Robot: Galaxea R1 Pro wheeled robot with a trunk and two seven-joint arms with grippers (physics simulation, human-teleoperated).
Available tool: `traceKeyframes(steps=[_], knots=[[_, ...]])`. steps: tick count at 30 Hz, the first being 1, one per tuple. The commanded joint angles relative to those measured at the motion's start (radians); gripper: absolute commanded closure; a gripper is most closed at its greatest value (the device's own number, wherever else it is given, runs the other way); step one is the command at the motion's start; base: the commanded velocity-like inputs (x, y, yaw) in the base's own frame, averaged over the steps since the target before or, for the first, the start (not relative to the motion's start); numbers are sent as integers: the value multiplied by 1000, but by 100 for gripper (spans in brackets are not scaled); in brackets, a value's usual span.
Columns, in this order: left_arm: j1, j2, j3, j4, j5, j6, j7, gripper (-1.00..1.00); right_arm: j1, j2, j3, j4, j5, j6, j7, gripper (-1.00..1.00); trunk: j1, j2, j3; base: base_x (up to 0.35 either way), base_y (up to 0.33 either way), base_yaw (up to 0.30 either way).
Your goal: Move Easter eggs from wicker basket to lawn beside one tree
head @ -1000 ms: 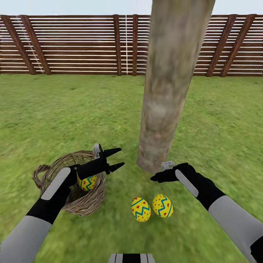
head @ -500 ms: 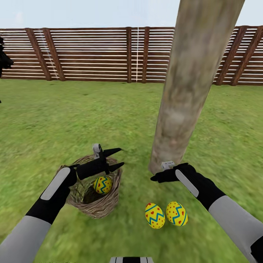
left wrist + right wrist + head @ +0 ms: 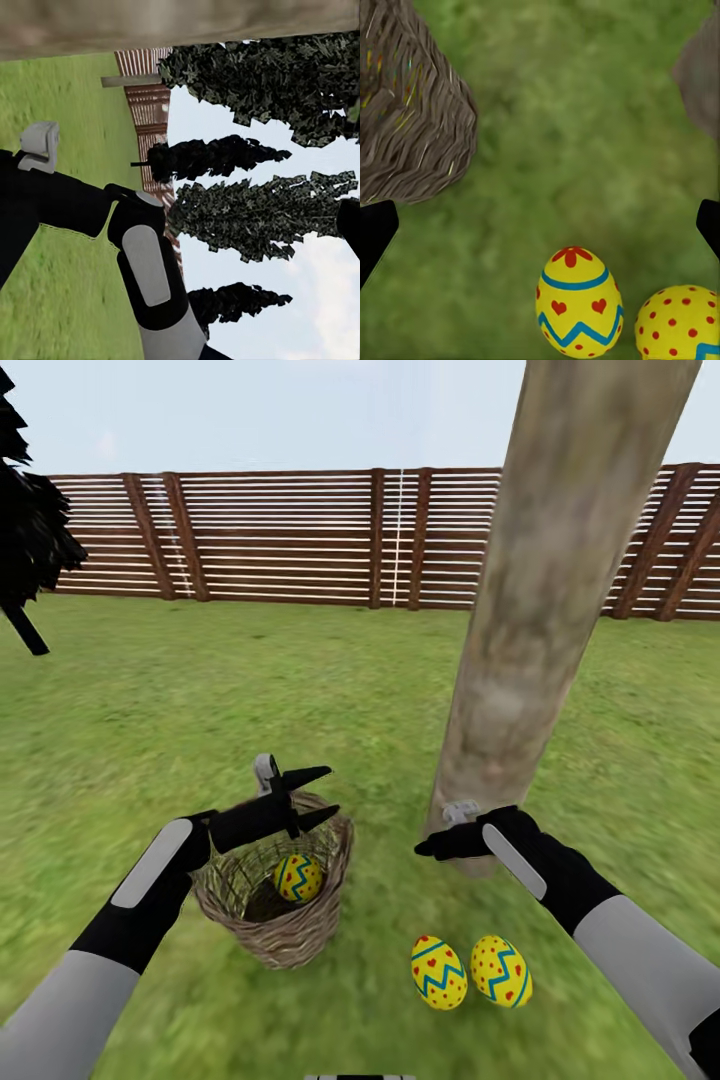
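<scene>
Head view: open left tool [image 3: 322, 795] above wicker basket [image 3: 300, 940] rim.

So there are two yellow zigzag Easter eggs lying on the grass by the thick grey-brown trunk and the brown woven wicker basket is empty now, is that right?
Not quite. The two yellow zigzag Easter eggs do lie on the grass near the thick grey-brown trunk, but the brown woven wicker basket is not empty: the head view shows a third yellow egg inside it.

We look down from head height toward the fence [image 3: 300, 535]; our right wrist camera, close above the lawn [image 3: 585, 150], shares the basket [image 3: 280, 905].
</scene>
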Motion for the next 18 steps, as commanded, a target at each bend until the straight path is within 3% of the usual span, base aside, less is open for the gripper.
traceKeyframes(steps=[1, 9, 18], knots=[[-1, 1, -2, 2, -6, 0, -10, -100, -1, -1, 2, -1, 6, 3, 6, -100, -1, 0, 3, 0, 0, 266], [0, 3, -2, 5, 21, -1, -9, -100, -1, -1, 3, -1, 6, 3, 6, -100, -6, 5, 34, 0, 121, 288], [1, 2, -2, 5, 21, -1, -9, -100, -1, -1, 2, -10, 6, 1, 6, -100, -40, 68, 62, 0, 7, 292]])
